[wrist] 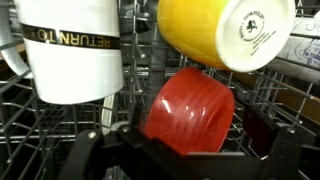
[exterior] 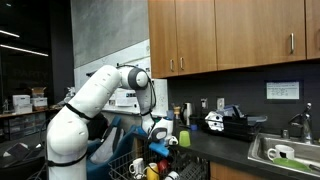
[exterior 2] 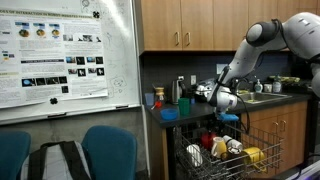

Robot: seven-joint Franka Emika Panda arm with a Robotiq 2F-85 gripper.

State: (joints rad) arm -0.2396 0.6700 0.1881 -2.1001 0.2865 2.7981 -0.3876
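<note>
In the wrist view a red plastic cup (wrist: 188, 105) lies on its side in a wire dish rack (wrist: 40, 125). My gripper (wrist: 195, 128) is down over it, open, with one dark finger (wrist: 268, 135) on each side of the cup; whether they touch it I cannot tell. Just beyond stand a white mug (wrist: 70, 45) with a black lettered band and a yellow cup (wrist: 225, 30) with a white base. In both exterior views the arm reaches down, with the gripper (exterior: 160, 135) (exterior 2: 228, 112) low over the pulled-out rack (exterior: 140, 167) (exterior 2: 235, 158).
The rack (exterior 2: 262, 160) holds several coloured cups and dishes. Behind it runs a dark counter (exterior: 225, 142) with a sink (exterior: 285, 152), bottles and appliances, under wooden cabinets (exterior: 230, 35). Blue chairs (exterior 2: 108, 148) and a poster board (exterior 2: 65, 55) stand nearby.
</note>
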